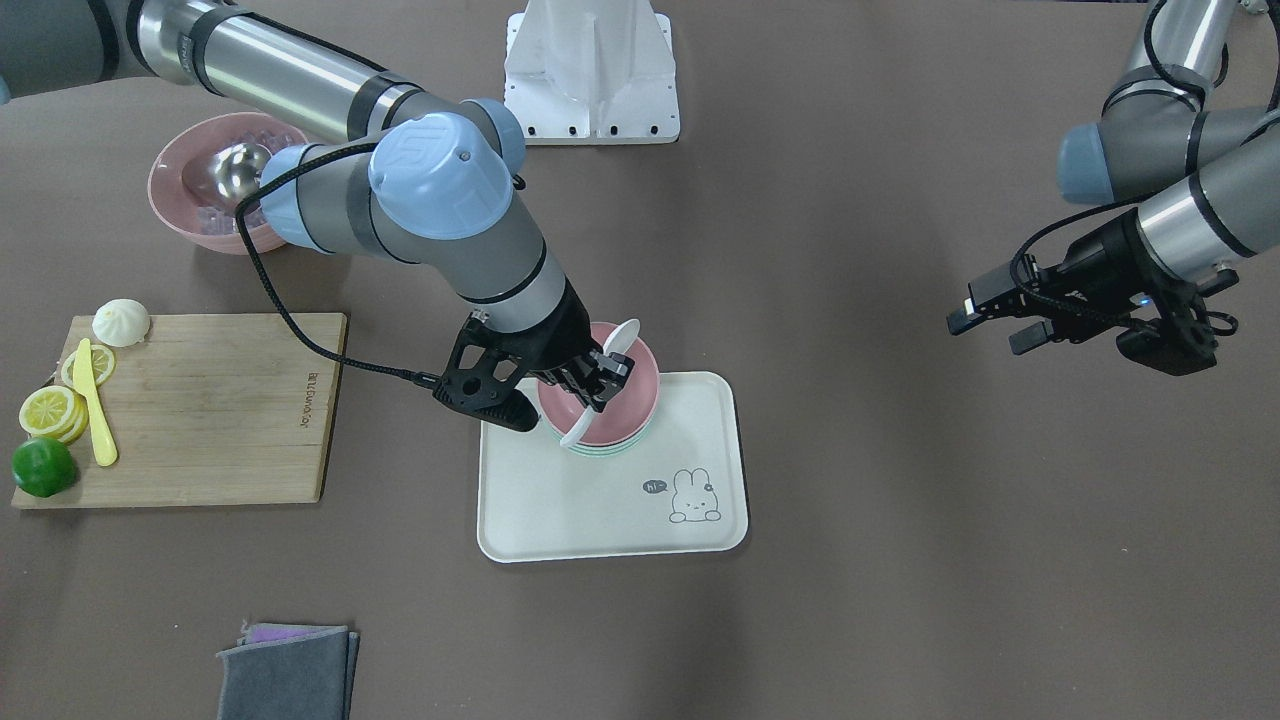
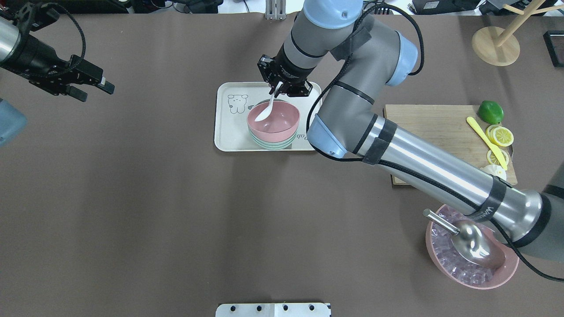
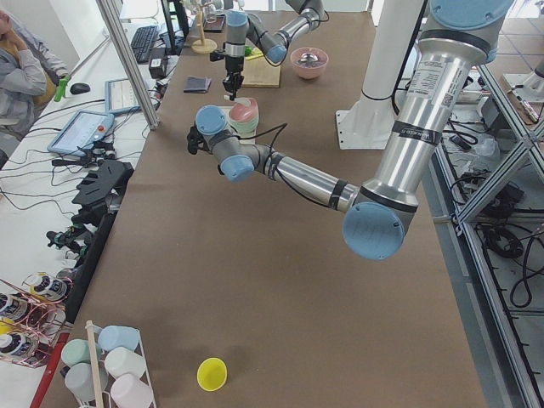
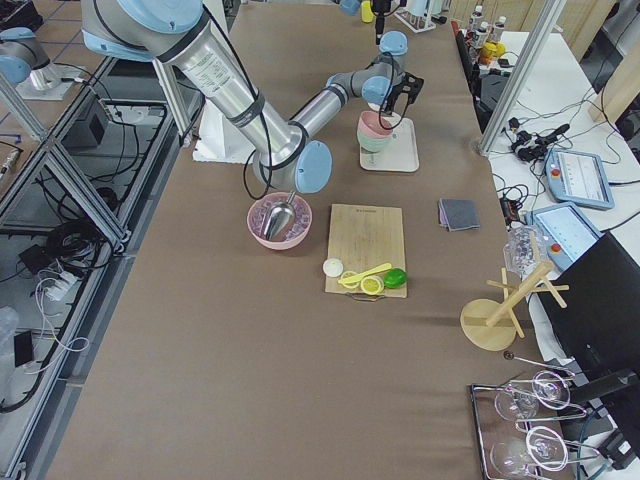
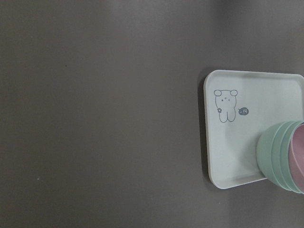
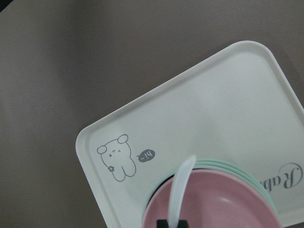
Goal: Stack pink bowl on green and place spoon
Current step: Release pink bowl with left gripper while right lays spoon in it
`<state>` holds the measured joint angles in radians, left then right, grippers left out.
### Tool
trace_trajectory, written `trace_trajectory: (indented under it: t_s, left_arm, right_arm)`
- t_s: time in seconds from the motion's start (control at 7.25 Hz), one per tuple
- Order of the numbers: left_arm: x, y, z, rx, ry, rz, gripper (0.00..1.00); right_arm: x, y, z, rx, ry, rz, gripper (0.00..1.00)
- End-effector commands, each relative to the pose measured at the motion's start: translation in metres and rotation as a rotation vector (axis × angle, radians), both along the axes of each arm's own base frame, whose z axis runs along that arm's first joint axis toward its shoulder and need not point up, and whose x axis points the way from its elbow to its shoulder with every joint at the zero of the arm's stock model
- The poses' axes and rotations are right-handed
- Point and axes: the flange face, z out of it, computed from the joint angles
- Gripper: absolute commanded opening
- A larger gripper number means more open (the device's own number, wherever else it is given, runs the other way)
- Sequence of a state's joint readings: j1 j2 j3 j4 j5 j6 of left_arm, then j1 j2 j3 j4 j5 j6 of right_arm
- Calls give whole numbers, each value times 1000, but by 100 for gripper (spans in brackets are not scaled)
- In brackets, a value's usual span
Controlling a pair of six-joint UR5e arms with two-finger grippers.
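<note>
One spoon [image 2: 266,112] — pinched by the right tool [image 2: 278,90] over the pink bowl [image 2: 282,122] — left tool [image 2: 96,92] spread.

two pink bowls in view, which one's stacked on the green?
The pink bowl on the white tray, atop the green bowls. The other pink bowl holds ice and a metal scoop.

Centre of overhead view: pink plastic bowl [image 2: 277,121], matt and smooth, nested in pale green plastic bowls [image 2: 269,144] with the same matt finish. The white plastic spoon [image 2: 265,112] is smooth, slightly translucent, soft sheen. The cream plastic tray [image 2: 229,132] is matt, with a printed rabbit. Right side: pale wooden cutting board [image 2: 432,127], dull, grain visible. Lower right: polished metal scoop [image 2: 473,240], mirror-glossy, on clear glossy cubes [image 2: 462,273]. The brown table cover [image 2: 154,198] is matt. Front view, lower left: folded grey cloth [image 1: 285,680], soft.
</note>
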<state>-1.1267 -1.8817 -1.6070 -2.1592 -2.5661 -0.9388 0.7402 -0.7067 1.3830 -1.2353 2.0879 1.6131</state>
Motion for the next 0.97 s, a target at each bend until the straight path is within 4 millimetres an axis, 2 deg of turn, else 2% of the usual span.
trace_trajectory:
  t_s: [0.0,0.14,0.28,0.41,0.55,0.69,0.83]
  left_arm:
    - [1,-2,-1,1,-5,-5,99]
    - [1,-2,-1,-2,-5,-6,99]
    - [-3,-2,3,-6,-7,-12,99]
    - [-24,-7,5,-6,-8,-46,99]
    - [-62,-9,27,7,-27,-91,99]
    - [-80,3,71,90,-74,-59,99]
    - [-101,8,97,142,-119,-70,99]
  right_arm:
    - [65,24,50,92,-17,-69,100]
    - [76,16,47,89,-24,-63,100]
    - [104,1,51,68,-40,-59,100]
    - [137,-8,81,38,-34,-56,100]
    - [190,-20,125,82,7,-38,100]
    - [258,-17,206,163,66,-103,100]
    - [320,-11,283,262,148,-166,100]
